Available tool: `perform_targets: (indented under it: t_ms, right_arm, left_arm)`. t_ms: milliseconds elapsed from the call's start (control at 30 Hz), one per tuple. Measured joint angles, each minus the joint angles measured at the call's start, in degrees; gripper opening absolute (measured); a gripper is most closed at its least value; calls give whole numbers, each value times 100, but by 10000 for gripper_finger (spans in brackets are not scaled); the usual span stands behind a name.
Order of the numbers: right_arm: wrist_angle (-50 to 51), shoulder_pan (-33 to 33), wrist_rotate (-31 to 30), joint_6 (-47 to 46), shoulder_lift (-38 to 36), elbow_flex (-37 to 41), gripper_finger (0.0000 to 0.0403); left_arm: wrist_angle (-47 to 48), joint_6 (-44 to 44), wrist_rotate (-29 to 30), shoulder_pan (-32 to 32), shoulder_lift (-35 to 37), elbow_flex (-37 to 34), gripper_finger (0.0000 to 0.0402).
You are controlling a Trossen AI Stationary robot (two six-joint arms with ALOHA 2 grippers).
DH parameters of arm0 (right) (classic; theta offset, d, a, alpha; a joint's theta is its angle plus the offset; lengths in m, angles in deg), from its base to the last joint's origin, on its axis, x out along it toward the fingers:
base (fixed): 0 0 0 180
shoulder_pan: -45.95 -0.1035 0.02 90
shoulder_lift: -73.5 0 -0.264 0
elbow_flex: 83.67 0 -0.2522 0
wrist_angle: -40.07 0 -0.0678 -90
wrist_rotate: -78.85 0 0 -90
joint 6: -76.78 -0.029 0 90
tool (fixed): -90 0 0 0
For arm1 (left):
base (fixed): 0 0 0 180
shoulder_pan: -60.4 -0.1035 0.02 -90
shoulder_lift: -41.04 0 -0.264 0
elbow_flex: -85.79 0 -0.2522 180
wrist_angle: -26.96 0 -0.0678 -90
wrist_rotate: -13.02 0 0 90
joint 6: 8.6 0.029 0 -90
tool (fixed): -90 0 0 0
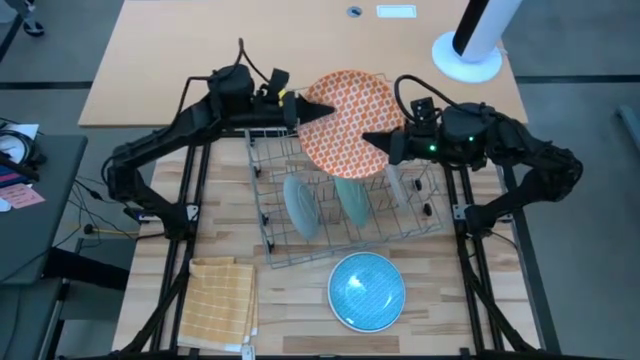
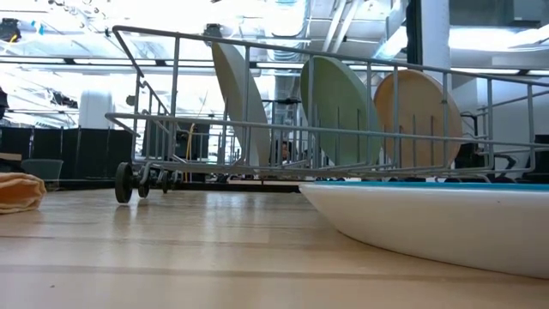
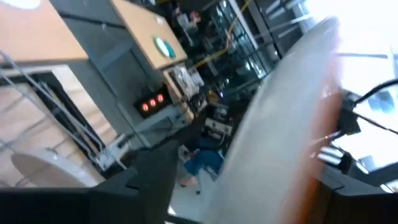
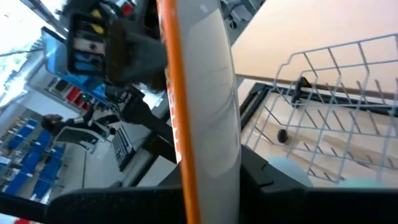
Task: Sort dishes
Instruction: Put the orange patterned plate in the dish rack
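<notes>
An orange-red patterned plate (image 1: pixel 345 110) hangs face up above the far end of the grey wire rack (image 1: pixel 270 215). My right gripper (image 1: pixel 372 140) is shut on its right near rim. My left gripper (image 1: pixel 322 112) is open at the plate's left rim (image 3: pixel 273 124); one finger (image 3: pixel 146 180) stands apart from the white underside. Three plates stand on edge in the rack: grey-teal (image 1: pixel 302 205), pale green (image 1: pixel 352 200) and beige (image 2: pixel 416 116). A blue plate (image 1: pixel 367 290) lies flat on the table in front of the rack. My right gripper pinches the orange plate's rim (image 4: pixel 214 165) between its two fingers, one (image 4: pixel 267 177) on the white underside and the other on the patterned face. The fingers come level from the table's right. The plate is lifted clear above the rack, slightly tilted.
A folded yellow checked cloth (image 1: pixel 222 300) lies at the near left. A white round base (image 1: pixel 467 55) stands at the far right of the table. Bare wood shows in front of the rack, left and right of the blue plate.
</notes>
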Motion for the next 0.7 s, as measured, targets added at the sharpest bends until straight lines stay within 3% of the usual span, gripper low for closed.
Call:
perform_targets:
  t_ms: [167,433,700]
  right_arm:
    - [195,2,-136,-137,-12,0,33]
    - [125,121,52,-90,-40,-4,34]
    - [259,277,83,21,-37,-7,62]
  left_arm:
    - [4,256,318,-4,62,2,141]
    - [-48,685,111,-7,47,2,26]
    - [14,895,223,-67,60,4,8]
